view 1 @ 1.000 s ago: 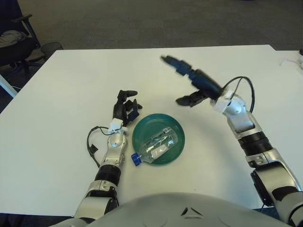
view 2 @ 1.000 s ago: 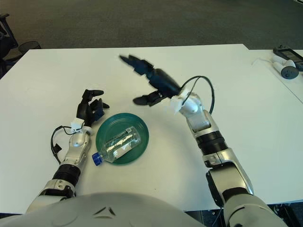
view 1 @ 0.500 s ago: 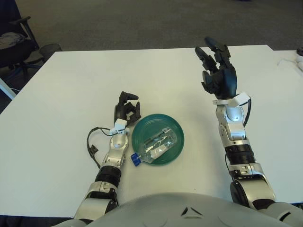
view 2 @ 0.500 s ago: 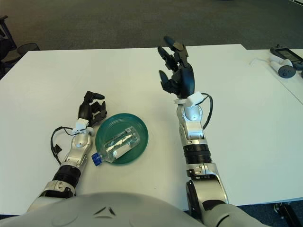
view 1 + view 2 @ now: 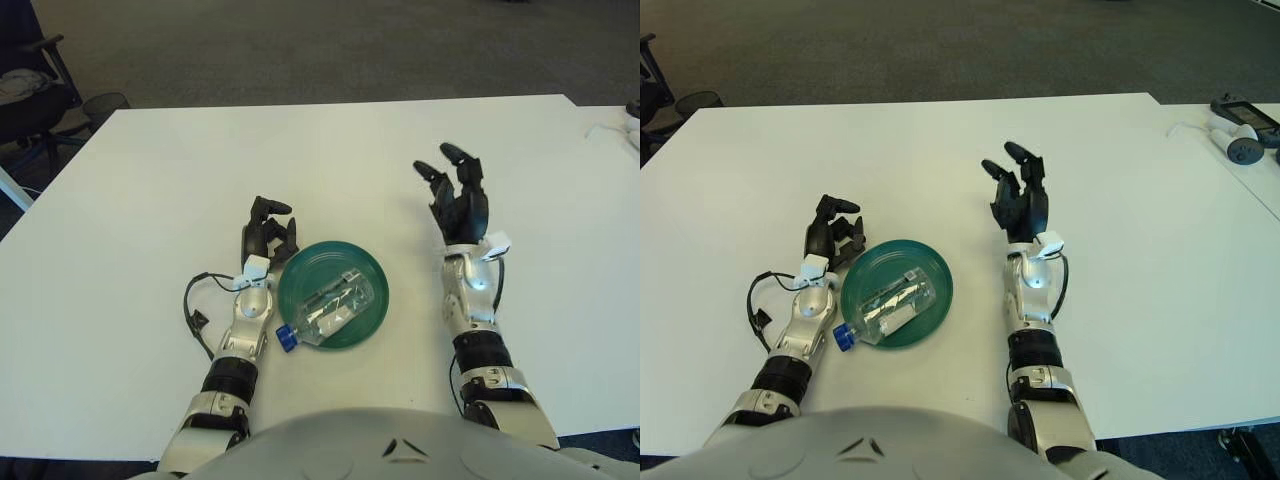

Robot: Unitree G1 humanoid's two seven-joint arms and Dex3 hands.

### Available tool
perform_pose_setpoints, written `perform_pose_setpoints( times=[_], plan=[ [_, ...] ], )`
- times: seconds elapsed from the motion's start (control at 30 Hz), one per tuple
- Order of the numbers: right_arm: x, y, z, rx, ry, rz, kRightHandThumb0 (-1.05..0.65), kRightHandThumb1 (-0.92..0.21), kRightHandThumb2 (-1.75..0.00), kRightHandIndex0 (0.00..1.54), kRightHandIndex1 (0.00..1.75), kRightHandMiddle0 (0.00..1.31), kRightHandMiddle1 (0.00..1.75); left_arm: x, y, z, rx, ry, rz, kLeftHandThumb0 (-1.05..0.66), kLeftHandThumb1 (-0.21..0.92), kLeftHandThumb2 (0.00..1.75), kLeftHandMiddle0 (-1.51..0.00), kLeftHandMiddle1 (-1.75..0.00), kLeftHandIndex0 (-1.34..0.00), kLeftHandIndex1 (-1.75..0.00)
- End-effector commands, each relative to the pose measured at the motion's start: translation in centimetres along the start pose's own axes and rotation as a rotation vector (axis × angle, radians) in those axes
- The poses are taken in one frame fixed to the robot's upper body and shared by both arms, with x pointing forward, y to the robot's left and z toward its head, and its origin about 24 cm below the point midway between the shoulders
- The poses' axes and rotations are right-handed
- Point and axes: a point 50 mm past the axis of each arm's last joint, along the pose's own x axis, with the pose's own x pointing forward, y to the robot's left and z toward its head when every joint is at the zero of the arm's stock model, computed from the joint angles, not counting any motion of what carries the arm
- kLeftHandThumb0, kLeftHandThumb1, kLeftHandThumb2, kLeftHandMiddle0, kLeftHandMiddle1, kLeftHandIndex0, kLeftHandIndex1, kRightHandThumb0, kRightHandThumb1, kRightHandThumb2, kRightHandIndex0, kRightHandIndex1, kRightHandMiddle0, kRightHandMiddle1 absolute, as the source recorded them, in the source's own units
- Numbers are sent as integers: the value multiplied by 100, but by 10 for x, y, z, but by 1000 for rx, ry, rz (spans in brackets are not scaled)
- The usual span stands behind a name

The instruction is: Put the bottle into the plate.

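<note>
1. Green and round, the plate (image 5: 375,285) sits on the white table (image 5: 140,190) at the near middle of the scene, between the two arms
2. Clear plastic, the bottle (image 5: 330,312) lies on its side inside the plate, slanted from far right to near left
3. Its blue cap (image 5: 287,337) pokes out over the plate's near-left rim, so the bottle's body is in the plate while the cap end overhangs the table
4. To the left of the plate, the left hand (image 5: 266,232) shows just beside the plate's far-left rim; its dark fingers are curled inward and hold nothing, and none of them touches the bottle
5. A black cable (image 5: 192,300) loops out from the left forearm onto the table, to the left of the arm
6. To the right of the plate and well apart from it, the right hand (image 5: 458,200) points toward the far side of the table, its fingers spread loosely and holding nothing
7. The right hand is raised well above the tabletop
8. At the far left, off the table, an office chair (image 5: 35,90) stands on the dark carpet
9. At the far right edge of the right eye view, a small device with a cord (image 5: 1240,140) lies on a neighbouring white surface
</note>
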Motion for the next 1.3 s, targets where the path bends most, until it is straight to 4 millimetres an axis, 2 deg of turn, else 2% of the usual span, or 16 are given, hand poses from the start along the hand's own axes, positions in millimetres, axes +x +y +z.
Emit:
perform_pose_setpoints(
  times=[0.0,0.17,0.63,0.67,0.7,0.77,0.87,1.0,1.07,1.13,1.27],
  plan=[
    [-5,10,-9,23,22,-1,-60,-92,-69,46,80,10,109,-34,9,-41,50,203,-17,-40,61,93,-96,-175,-39,-175],
    [-25,18,-30,17,125,7,-59,-92,-68,45,81,12,113,-33,8,-40,50,200,-17,-40,62,93,-96,-175,-39,-175],
    [-53,17,-49,-67,275,78,-47,-90,-60,44,89,14,124,-33,7,-39,78,197,-14,-40,62,92,-95,-175,-38,-175],
    [-54,18,-50,-77,293,84,-46,-87,-63,43,92,14,126,-32,6,-39,80,198,-16,-40,62,92,-95,-175,-38,-175],
    [-54,18,-51,-83,306,88,-42,-89,-58,42,97,16,143,-32,6,-39,81,198,-18,-40,63,92,-95,-175,-38,-175],
    [-56,19,-54,-102,332,102,-38,-91,-55,41,103,18,158,-32,6,-39,83,199,-23,-40,63,92,-94,-175,-38,-175],
    [-59,21,-56,-128,350,114,-36,-92,-52,40,108,20,168,-31,5,-39,83,198,-21,-39,63,92,-94,-175,-38,-175],
    [-62,22,-59,-189,363,138,-35,-92,-49,40,117,22,170,-31,5,-38,81,191,-17,-39,63,91,-94,-175,-38,-175],
    [-62,22,-59,-204,367,144,-18,-92,-45,41,130,18,169,-31,4,-38,79,191,-20,-39,63,91,-94,-175,-38,-175],
    [-63,21,-60,-222,371,148,-9,-92,-43,41,137,17,168,-31,4,-38,78,190,-20,-39,63,91,-94,-175,-38,-175],
    [-64,18,-61,-269,381,157,-2,-92,-41,41,144,15,166,-30,4,-37,76,182,-16,-39,63,91,-94,-175,-38,-175]
  ],
)
